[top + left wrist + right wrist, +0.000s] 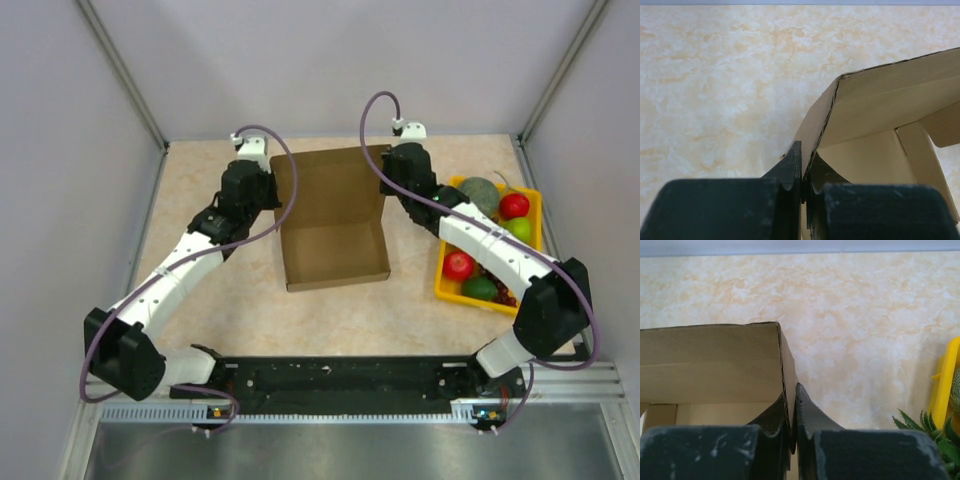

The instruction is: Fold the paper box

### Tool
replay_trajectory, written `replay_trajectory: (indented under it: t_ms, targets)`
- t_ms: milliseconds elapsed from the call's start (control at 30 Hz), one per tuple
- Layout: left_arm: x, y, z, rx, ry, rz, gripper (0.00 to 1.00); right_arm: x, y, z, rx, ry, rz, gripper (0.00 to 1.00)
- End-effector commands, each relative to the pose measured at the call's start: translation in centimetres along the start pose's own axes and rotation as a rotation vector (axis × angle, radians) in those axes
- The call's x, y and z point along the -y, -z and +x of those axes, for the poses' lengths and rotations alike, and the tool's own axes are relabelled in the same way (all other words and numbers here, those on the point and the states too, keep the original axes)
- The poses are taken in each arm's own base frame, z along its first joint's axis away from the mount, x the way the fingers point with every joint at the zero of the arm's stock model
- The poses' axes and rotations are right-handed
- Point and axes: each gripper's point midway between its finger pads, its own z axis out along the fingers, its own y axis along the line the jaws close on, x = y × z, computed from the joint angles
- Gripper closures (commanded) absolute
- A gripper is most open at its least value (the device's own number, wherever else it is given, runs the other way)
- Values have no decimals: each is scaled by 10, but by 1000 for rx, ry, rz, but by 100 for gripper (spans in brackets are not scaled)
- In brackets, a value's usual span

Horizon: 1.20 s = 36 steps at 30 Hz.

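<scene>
The paper box [333,218] is plain brown cardboard, an open tray with raised walls and its lid flap standing up at the far side, in the middle of the table. My left gripper [272,190] is shut on the raised lid's left side flap, one finger outside and one inside. On the opposite side my right gripper [385,185] is shut on the raised lid's right side flap in the same way. Both wrist views show the cardboard edge pinched between the black fingertips [795,160] [805,405].
A yellow fruit tray [444,283] with apples, limes and other fruit stands right of the box, under my right arm; its edge [944,385] and green leaves [920,427] show in the right wrist view. Frame posts rise at the table's far corners.
</scene>
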Motion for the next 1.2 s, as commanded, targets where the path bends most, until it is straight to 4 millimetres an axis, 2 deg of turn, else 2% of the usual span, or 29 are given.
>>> replay_trajectory:
  t_ms: [0,267,433,533,667,767,800,833,867,900,933,967,1000,1067,1100,1167]
  targets:
    - [7,-7,-24,156,108,23,100,3,8,-18,119,-131,64,100]
    - [13,-6,-20,156,194,55,97,4,12,-10,106,-57,50,100]
    - [17,-6,-12,105,279,54,99,-1,19,-8,100,-64,44,100]
    - [17,-7,1,58,315,44,100,-1,23,-8,101,-72,67,100]
    - [19,-7,14,42,371,61,100,-8,24,5,84,-86,67,100]
    - [21,-5,17,60,348,75,97,-5,26,13,78,-68,95,100]
    - [20,-5,23,50,335,69,97,-6,26,14,82,-64,94,100]
    - [24,-4,19,67,329,92,97,-3,26,20,74,-43,99,100]
    - [24,-4,21,66,317,94,97,-3,27,23,77,-34,94,100]
    - [24,-4,30,54,307,96,97,-7,27,16,116,-42,72,100]
    - [27,-1,24,85,305,118,96,-3,25,28,106,-4,67,100]
    - [27,1,25,99,284,124,96,-3,26,30,105,13,57,100]
    - [28,1,33,97,267,129,96,-4,26,27,122,13,53,98]
    - [24,4,33,113,235,112,99,-3,27,26,116,49,51,92]
    - [22,4,35,109,223,104,99,-7,31,21,122,57,24,82]
    - [18,5,38,107,185,94,100,-12,34,20,122,108,-19,72]
